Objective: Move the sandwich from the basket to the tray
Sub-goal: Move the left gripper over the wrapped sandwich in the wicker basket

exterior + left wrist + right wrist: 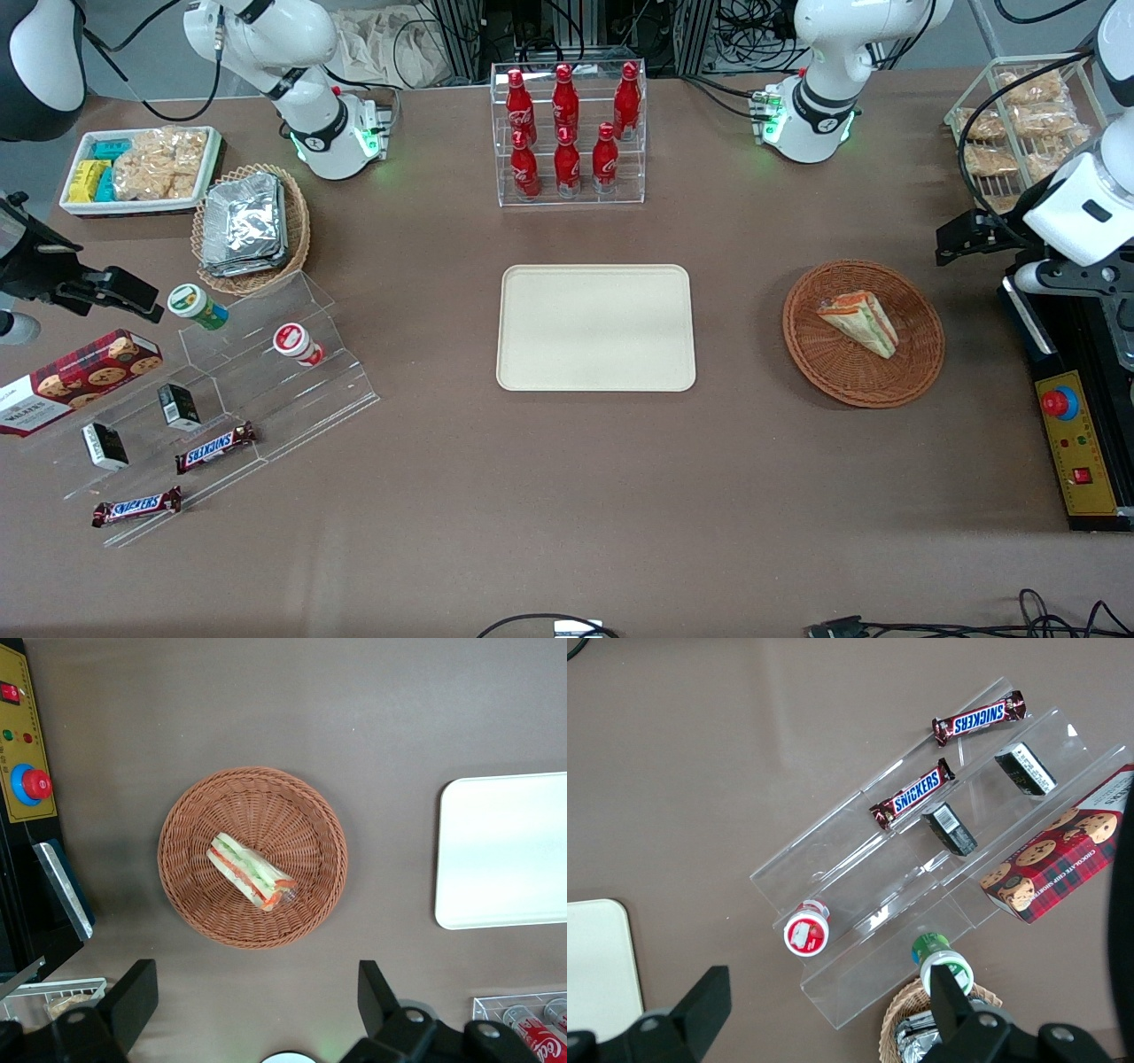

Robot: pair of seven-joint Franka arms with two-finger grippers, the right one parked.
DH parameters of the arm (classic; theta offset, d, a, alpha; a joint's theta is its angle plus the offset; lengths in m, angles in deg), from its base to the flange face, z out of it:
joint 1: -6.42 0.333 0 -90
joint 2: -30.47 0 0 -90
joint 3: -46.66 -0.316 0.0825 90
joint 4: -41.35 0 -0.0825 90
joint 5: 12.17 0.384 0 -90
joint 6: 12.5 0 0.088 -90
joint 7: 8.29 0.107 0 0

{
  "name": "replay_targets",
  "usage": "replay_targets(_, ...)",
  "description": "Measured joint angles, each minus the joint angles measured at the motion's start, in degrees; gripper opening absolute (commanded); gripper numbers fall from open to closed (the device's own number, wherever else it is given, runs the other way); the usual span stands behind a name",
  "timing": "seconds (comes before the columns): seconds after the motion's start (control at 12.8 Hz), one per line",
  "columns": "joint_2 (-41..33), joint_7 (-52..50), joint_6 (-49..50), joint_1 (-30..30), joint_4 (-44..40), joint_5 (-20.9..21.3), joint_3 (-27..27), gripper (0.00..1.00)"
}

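— Where is the sandwich (251, 871)?

— It lies in the round wicker basket (190, 908), tipped on its side, with the green, red and orange filling edge showing. The basket sits on the brown worktop (567, 496), toward my working end.

— And your gripper (252, 1001)?

— It hangs well above the basket, touching nothing. My jaws stand wide apart and hold nothing; the sandwich shows between them from my wrist camera.

— The tray (595, 327)?

— Flat at the middle of the worktop, beside the basket and apart from it, toward the parked arm's end. A rack of red bottles (567, 133) stands farther from the front camera than the tray.
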Motion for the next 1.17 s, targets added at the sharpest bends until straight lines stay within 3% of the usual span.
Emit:
replay_targets(0.7, 0.65, -1.28, -0.10, 0.12, 2.11, 0.68, -1.38, 1.00)
replay_targets(1.17, -1.56, -16.28, -17.19, 0.11, 19.98, 1.17, -1.41, 1.00)
